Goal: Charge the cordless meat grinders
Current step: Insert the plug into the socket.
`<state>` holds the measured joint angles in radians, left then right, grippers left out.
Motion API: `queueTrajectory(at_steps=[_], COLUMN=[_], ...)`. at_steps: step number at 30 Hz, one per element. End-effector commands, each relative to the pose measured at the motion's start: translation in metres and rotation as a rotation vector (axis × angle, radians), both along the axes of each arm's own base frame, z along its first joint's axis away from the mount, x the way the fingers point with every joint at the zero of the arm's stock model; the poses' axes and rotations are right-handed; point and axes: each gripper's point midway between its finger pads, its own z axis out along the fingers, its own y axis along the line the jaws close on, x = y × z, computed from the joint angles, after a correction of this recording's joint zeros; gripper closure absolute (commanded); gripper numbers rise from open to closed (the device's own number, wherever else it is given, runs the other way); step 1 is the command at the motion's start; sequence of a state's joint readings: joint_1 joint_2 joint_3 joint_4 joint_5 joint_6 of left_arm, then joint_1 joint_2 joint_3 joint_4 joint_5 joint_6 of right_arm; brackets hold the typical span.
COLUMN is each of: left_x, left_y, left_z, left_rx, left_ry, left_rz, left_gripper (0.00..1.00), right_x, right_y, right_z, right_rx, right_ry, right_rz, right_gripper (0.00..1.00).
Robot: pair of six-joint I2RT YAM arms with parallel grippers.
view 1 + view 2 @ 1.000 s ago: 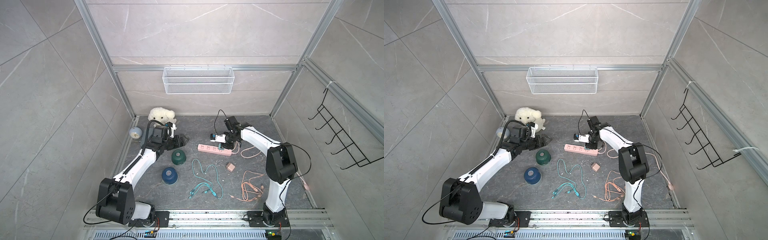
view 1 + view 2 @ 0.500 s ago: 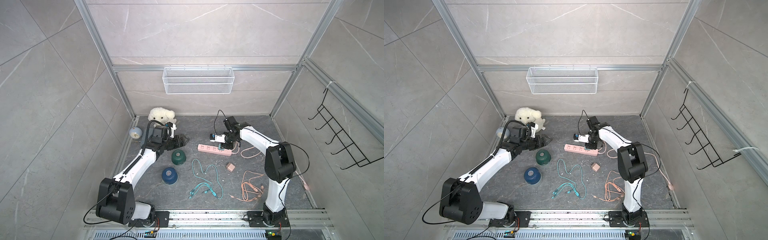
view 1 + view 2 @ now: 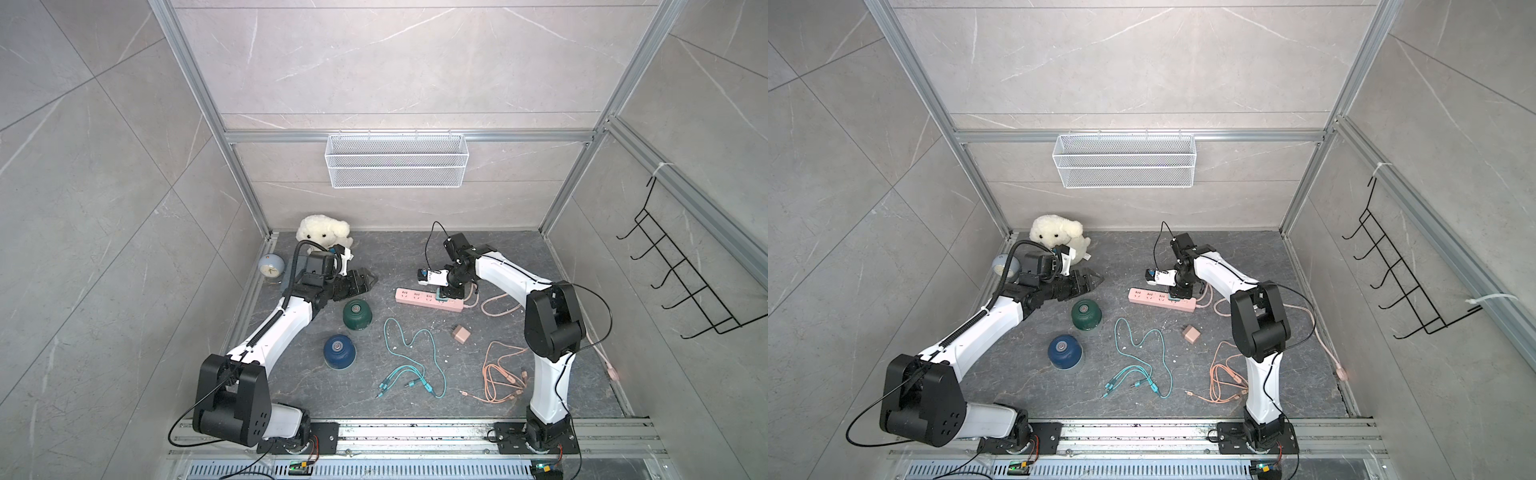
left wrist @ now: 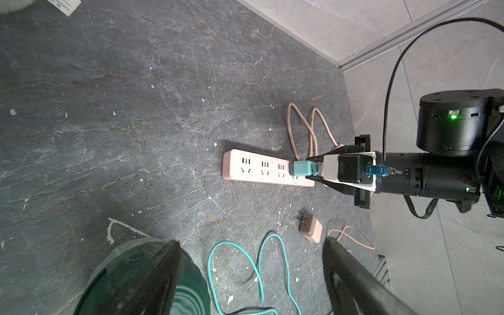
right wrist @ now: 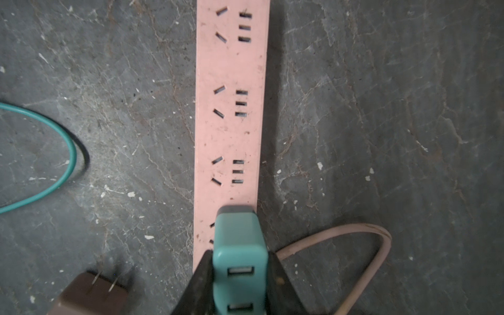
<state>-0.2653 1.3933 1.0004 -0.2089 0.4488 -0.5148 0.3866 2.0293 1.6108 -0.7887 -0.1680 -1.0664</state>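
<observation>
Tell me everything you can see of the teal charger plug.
The teal charger plug is a rounded plastic block with two empty USB ports on its outer face. The right gripper pinches its sides. It stands on the pink power strip at the socket nearest the cord; whether it is seated is unclear.

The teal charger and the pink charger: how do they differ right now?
The teal charger is gripped by the right gripper; the pink charger lies loose, untouched. The teal charger stands on the power strip, prongs hidden; the pink charger lies on its side on the table, prongs bare. Both are small cube-shaped plugs.
</observation>
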Motion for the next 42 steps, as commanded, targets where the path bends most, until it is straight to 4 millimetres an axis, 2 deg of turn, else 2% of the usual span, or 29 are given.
queueTrajectory(at_steps=[1,6,9,14,17,24,27,31,37,40,42], left_x=[0.004,0.005,0.004,0.003,0.003,0.002,0.001,-0.001,-0.004,-0.007,-0.010], left_y=[-0.002,-0.003,-0.002,-0.002,-0.003,-0.003,-0.002,-0.002,-0.007,-0.015,-0.020], left_z=[0.016,0.015,0.015,0.016,0.015,0.017,0.016,0.015,0.014,0.013,0.011], left_rx=[-0.014,-0.020,-0.020,-0.011,-0.013,-0.016,-0.016,-0.009,-0.008,-0.004,0.004], left_ry=[-0.052,-0.050,-0.049,-0.056,-0.051,-0.054,-0.051,-0.045,-0.035,-0.031,-0.031], left_rz=[-0.024,-0.028,-0.028,-0.031,-0.035,-0.038,-0.038,-0.040,-0.057,-0.081,-0.091], left_gripper=[0.17,0.17,0.17,0.16,0.16,0.16,0.16,0.16,0.17,0.18,0.18], right_x=[-0.026,-0.029,-0.026,-0.017,-0.013,-0.009,-0.007,-0.005,-0.022,-0.030,-0.039], right_y=[-0.031,-0.034,-0.030,-0.010,-0.005,0.000,0.002,-0.002,0.002,0.000,-0.003], right_z=[-0.071,-0.078,-0.073,-0.038,-0.019,0.007,0.025,0.057,0.105,0.127,0.133], right_rx=[-0.158,-0.198,-0.176,-0.076,-0.061,-0.015,0.020,0.088,0.248,0.344,0.396], right_ry=[0.156,0.201,0.177,0.099,0.063,-0.002,-0.055,-0.116,-0.143,-0.134,-0.101], right_rz=[-0.020,-0.030,-0.045,-0.056,-0.055,-0.070,-0.087,-0.145,-0.263,-0.411,-0.509], right_gripper=[0.82,0.77,0.73,0.64,0.58,0.46,0.41,0.39,0.39,0.40,0.41])
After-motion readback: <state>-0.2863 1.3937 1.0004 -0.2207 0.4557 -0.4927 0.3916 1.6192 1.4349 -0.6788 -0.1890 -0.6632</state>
